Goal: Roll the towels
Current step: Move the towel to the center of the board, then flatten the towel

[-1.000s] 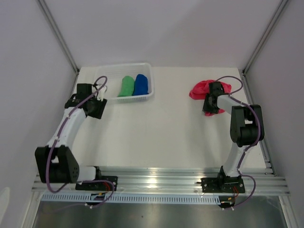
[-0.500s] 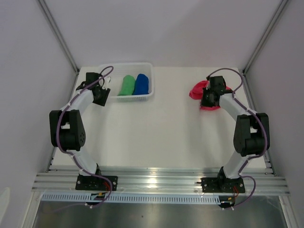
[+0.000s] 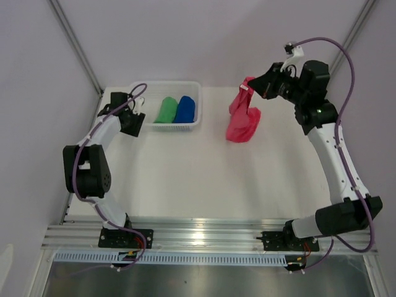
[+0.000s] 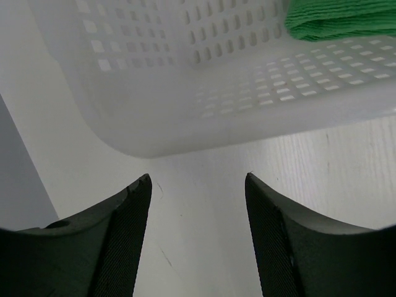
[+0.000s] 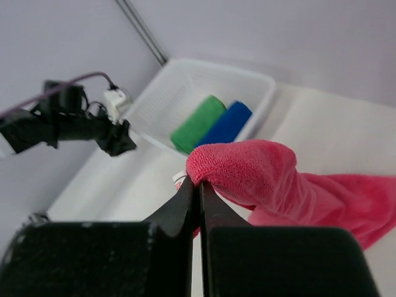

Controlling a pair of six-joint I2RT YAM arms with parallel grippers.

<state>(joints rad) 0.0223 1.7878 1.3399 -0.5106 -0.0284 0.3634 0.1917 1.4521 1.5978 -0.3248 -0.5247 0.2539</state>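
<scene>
A pink-red towel (image 3: pixel 242 119) hangs in the air over the table's far middle, pinched at its top edge by my right gripper (image 3: pixel 255 84), which is shut on it. In the right wrist view the pink-red towel (image 5: pixel 278 182) bulges past the closed fingertips of the right gripper (image 5: pixel 198 185). A rolled green towel (image 3: pixel 164 111) and a rolled blue towel (image 3: pixel 184 109) lie side by side in the white basket (image 3: pixel 148 90). My left gripper (image 3: pixel 140 112) stands open just left of the basket, nothing between its fingers (image 4: pixel 127 238).
The white mesh basket (image 4: pixel 185 93) sits at the far left of the table, its corner right ahead of the left gripper (image 4: pixel 198 185), the green towel (image 4: pixel 340 18) inside it. Metal frame posts (image 3: pixel 77 46) rise at both far corners. Walls close in on both sides.
My right gripper shut on the pink-red towel and lifted it up and to the left off the table. The left arm swung toward the basket's left end, then held still.
</scene>
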